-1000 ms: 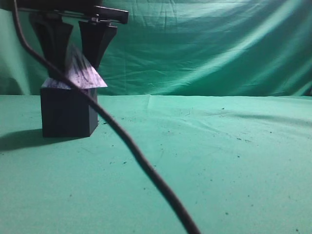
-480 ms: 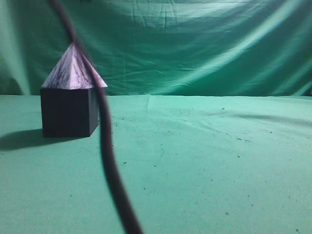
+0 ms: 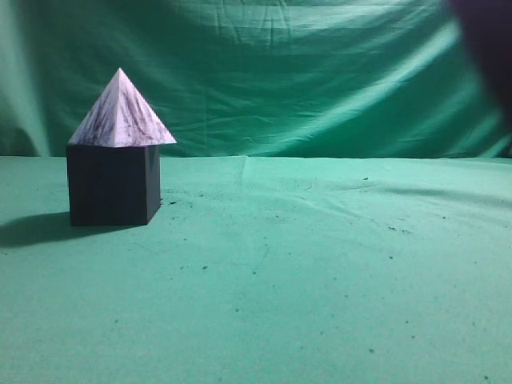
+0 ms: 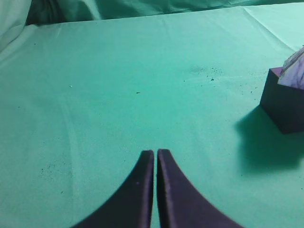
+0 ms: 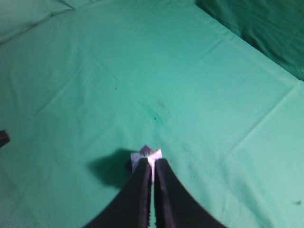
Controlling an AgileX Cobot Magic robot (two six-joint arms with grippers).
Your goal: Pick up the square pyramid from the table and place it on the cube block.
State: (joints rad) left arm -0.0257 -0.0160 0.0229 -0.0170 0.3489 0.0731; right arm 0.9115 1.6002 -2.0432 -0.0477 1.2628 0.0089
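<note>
The square pyramid (image 3: pixel 120 116), whitish-lilac with dark streaks, stands upright on the dark cube block (image 3: pixel 110 186) at the left of the green table (image 3: pixel 320 264). No gripper touches it in the exterior view. My right gripper (image 5: pixel 153 161) is shut and empty, high above the pyramid (image 5: pixel 146 153), which shows small just past its fingertips. My left gripper (image 4: pixel 156 152) is shut and empty over bare cloth. The cube (image 4: pixel 285 107) and an edge of the pyramid (image 4: pixel 295 71) sit at the right edge of its view.
A green cloth backdrop (image 3: pixel 320 80) hangs behind the table. A dark blurred shape (image 3: pixel 490 48) fills the top right corner of the exterior view. A small dark object (image 5: pixel 2 138) shows at the left edge of the right wrist view. Dark crumbs speckle the cloth.
The gripper that held the pyramid on the cube has let go and risen out of the exterior view. The black cable has swung out of the view. The pyramid stays on the cube.
</note>
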